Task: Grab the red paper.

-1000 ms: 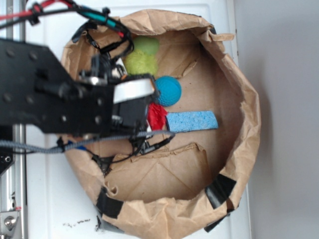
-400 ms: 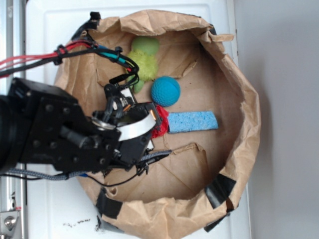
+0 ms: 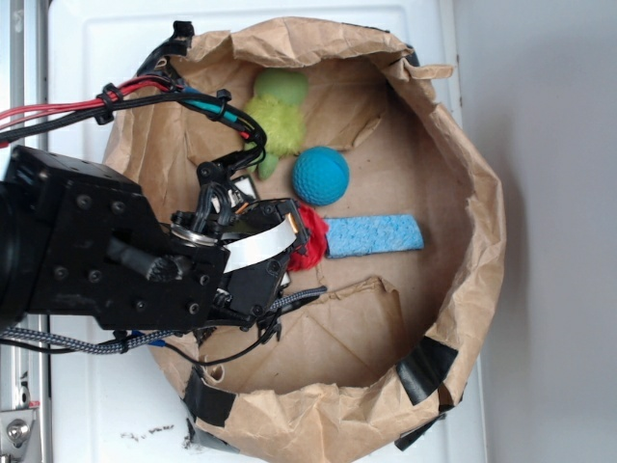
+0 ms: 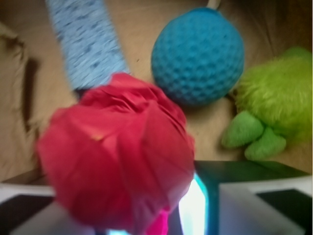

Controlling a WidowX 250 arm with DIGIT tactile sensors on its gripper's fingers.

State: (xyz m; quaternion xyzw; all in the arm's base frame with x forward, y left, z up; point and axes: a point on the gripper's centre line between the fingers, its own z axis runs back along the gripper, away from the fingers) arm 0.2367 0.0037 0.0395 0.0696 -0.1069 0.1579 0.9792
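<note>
1. A wide brown paper bag (image 3: 463, 318) with its rim rolled down lies open on a white surface (image 3: 96, 58), and everything else sits inside it.
2. The red paper (image 4: 117, 156) is on the bag's floor, left of centre in the exterior view, where only its right edge (image 3: 310, 239) shows past the black arm (image 3: 87, 251). In the wrist view it fills the lower left as a crumpled, many-folded wad, blurred by closeness.
3. The end effector (image 4: 161, 205) sits right at the wad — its pale fingers (image 4: 264, 200) frame the bottom of the wrist view on either side, and the paper bulges between and over them. Whether they actually pinch the paper or merely flank it cannot be told from either view.
4. A teal ball (image 3: 320, 176) with a dimpled texture lies just beyond the red paper; in the wrist view the two nearly touch.
5. A blue sponge strip (image 3: 374, 234), flat and rectangular, lies beside the wad with one short end against it.
6. A fuzzy green plush toy (image 3: 275, 116) rests near the bag's upper wall, next to the ball.
7. Red, black and teal cables (image 3: 145, 92) loop from the arm across the bag's upper left rim.
8. Black tape patches (image 3: 424, 368) hold the bag's lower rim.
</note>
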